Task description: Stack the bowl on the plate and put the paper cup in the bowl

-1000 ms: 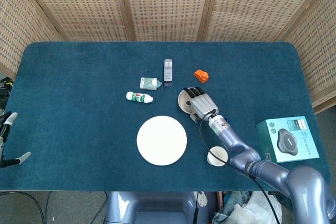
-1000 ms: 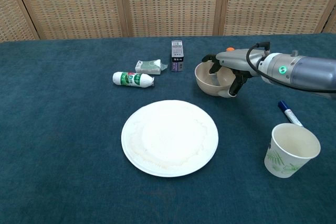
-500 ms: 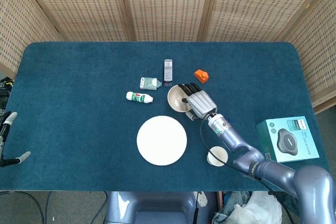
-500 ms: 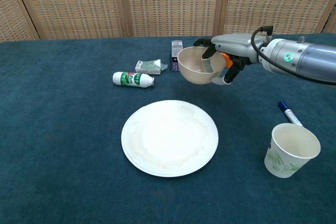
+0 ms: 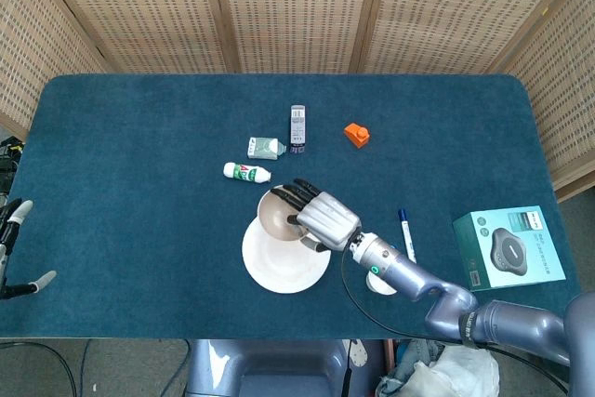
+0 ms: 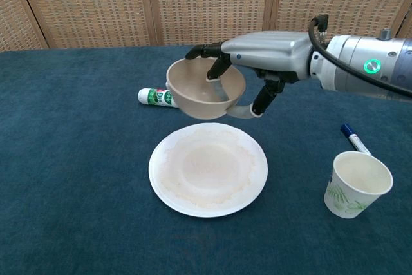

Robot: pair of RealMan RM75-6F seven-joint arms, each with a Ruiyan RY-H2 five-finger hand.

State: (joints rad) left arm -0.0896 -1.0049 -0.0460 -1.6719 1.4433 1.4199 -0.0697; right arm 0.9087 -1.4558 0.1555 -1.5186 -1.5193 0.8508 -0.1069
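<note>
- The bowl (image 6: 205, 93) has been lifted off the tabletop (image 6: 77, 159) and carried leftward and toward the robot; it is now held in the air over the far edge of the plate (image 6: 208, 169).
- The right hand (image 6: 257, 62) has been moved with it, fingers hooked over the rim.
- The small purple box and the green packet have been hidden in the chest view.
</note>
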